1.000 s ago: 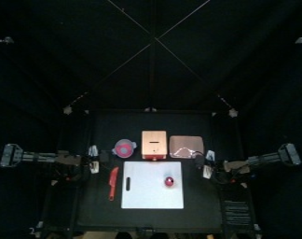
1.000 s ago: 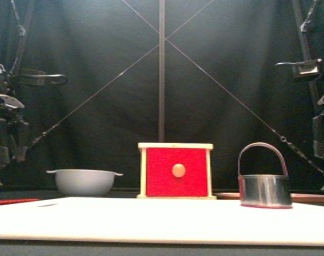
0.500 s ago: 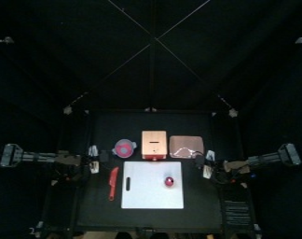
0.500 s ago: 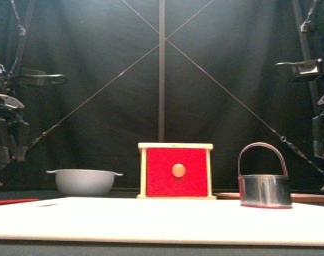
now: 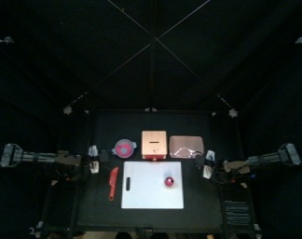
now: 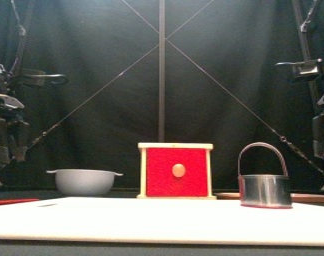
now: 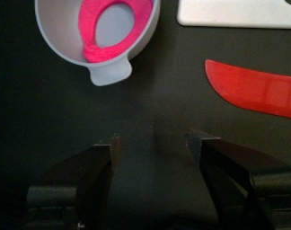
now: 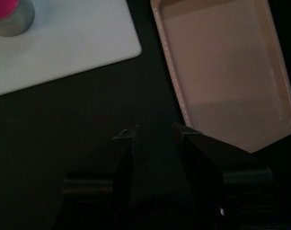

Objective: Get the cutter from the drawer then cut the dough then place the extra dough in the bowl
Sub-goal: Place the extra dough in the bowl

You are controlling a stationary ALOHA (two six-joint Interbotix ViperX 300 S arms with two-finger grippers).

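The metal cutter (image 6: 265,188) with its wire handle stands upright on the white cutting board (image 5: 147,191), toward the board's right side, with pink dough inside it (image 8: 6,11). A ring of pink dough (image 7: 102,36) lies in the blue-grey bowl (image 5: 125,147) at the back left. The wooden box (image 5: 154,141) with its red drawer front (image 6: 177,172) stands shut behind the board. My left gripper (image 7: 152,139) hovers low near the bowl, open and holding nothing. My right gripper (image 8: 156,133) rests beside the board's right edge, jaws a little apart and holding nothing.
A flat pink tray (image 5: 186,146) lies at the back right, close to my right gripper (image 5: 209,166). A red toy knife (image 5: 114,182) lies on the table left of the board, near my left gripper (image 5: 91,159).
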